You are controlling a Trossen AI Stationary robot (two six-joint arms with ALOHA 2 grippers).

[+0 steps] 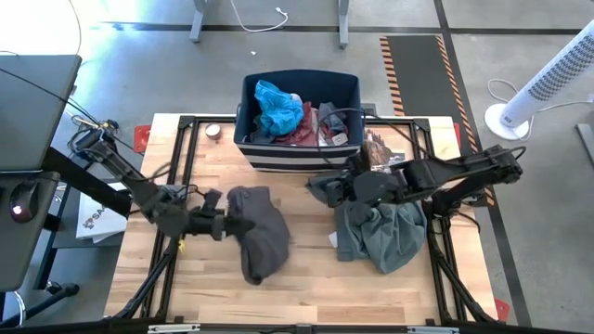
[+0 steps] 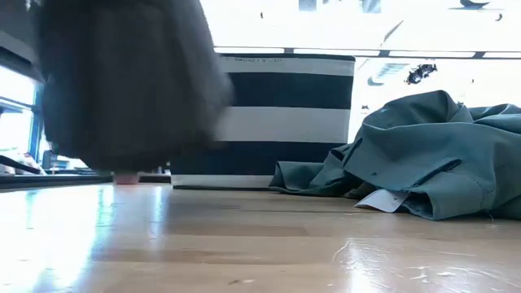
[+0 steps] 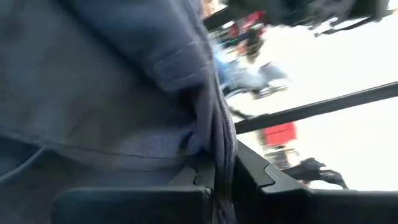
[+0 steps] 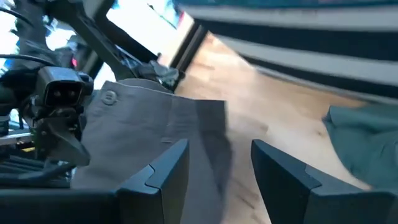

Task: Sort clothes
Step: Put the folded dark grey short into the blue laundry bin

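Grey-brown trousers (image 1: 257, 230) hang over the front middle of the wooden desk (image 1: 306, 292), lifted by the left hand (image 1: 225, 225), which is clenched on their edge. To their right a grey-green shirt (image 1: 382, 234) lies crumpled on the desk. Just behind that shirt the right hand (image 1: 327, 189) hovers with its fingers (image 4: 155, 180) apart, grasping nothing. At the back stands a navy striped bin (image 1: 295, 153) holding a bright blue piece (image 1: 277, 109) and a maroon piece (image 1: 303, 128).
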